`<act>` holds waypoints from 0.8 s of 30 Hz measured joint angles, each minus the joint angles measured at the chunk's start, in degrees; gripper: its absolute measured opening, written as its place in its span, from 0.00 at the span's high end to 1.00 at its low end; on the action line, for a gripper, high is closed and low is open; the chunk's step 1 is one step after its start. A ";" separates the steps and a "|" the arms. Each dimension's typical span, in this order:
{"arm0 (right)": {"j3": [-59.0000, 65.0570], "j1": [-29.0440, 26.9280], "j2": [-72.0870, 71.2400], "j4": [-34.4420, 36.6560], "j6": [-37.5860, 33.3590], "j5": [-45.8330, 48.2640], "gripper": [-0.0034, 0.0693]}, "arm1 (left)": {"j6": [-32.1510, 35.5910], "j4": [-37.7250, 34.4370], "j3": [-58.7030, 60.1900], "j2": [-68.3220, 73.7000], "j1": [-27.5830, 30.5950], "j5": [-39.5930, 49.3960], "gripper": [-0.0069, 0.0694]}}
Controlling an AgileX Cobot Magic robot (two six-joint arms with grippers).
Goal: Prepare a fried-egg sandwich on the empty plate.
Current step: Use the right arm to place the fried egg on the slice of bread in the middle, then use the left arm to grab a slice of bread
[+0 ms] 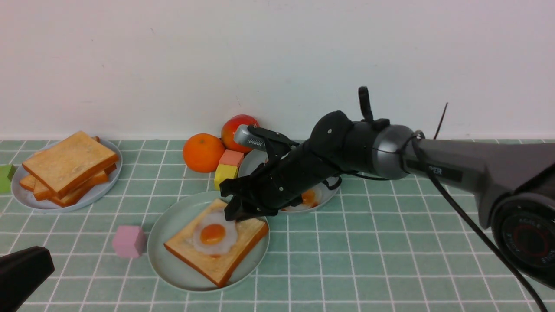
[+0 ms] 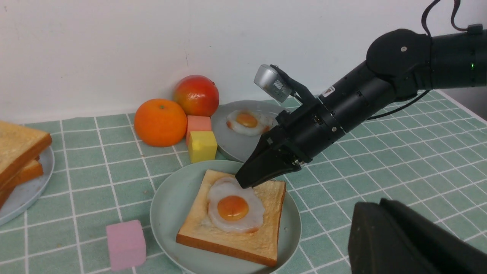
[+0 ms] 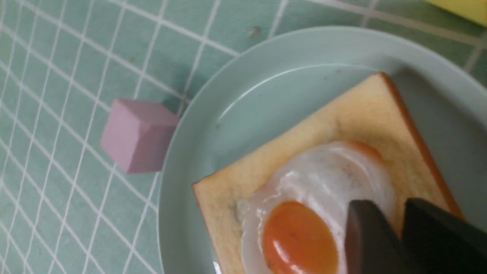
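Though caught from three sides, hard to read at the right gripper: tips down at the far edge of the egg, set close with only a slit between. Cannot tell whether pinching the white or merely resting on it. Reaching in low from the right of the front view.

Lying flat and yolk up on one toast, that slice itself flat on the plate, lower centre of the front view. By the look of it, two of three layers down: base slice placed, egg placed or all but let go. Left to do, as judged: draw the right arm clear, fetch a top slice, lay it over the egg.

Stacked at the upper left of the front view, on a grey plate, spare toasts. Nearest to them, in the lower left corner, the left gripper, pressed together, nothing seen in it; probably the one for that fetch.

Behind the right arm, two more eggs on another grey plate. At centre back, orange, apple, salmon block, yellow block. Just beside the plate's left rim, pink block; at the far left edge, green block.
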 joint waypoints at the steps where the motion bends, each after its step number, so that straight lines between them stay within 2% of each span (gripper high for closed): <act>1: 0.00 0.02 0.00 -0.14 0.26 -0.27 0.57 | 0.00 0.00 0.00 0.00 0.00 0.00 0.88; 4: 0.00 0.02 -0.27 -0.78 0.41 -0.51 0.41 | -0.01 0.00 0.00 0.00 0.00 0.00 0.88; 6: 0.00 -0.17 -1.11 -0.86 0.41 0.30 0.35 | -0.01 0.00 0.00 0.00 0.00 0.00 0.87; 9: 0.00 -1.09 -3.05 -2.66 0.41 3.29 0.34 | -0.01 -0.05 0.00 0.00 0.00 0.00 0.87; 11: 0.04 -2.39 -8.38 -7.73 0.41 9.55 0.43 | -0.01 -0.14 0.00 0.00 0.00 0.00 0.86; 14: 0.22 -2.90 -17.09 -15.45 1.01 18.43 0.64 | -0.11 -1.39 0.00 0.00 0.00 0.00 0.86; 16: 0.90 -2.66 -21.84 -18.99 2.26 21.69 0.75 | -0.11 -2.03 0.00 0.05 0.00 0.00 0.86; 17: 2.41 -2.35 -26.89 -21.87 3.69 23.66 0.84 | -0.11 -2.55 0.00 0.33 0.00 0.00 0.86; 19: 6.11 -2.10 -34.50 -25.73 6.31 24.31 0.94 | -0.11 -3.26 0.00 2.16 0.00 0.22 0.86; 24: 17.07 -2.10 -50.63 -30.68 11.74 20.40 0.97 | -0.11 -4.28 -0.87 10.74 0.00 2.13 0.86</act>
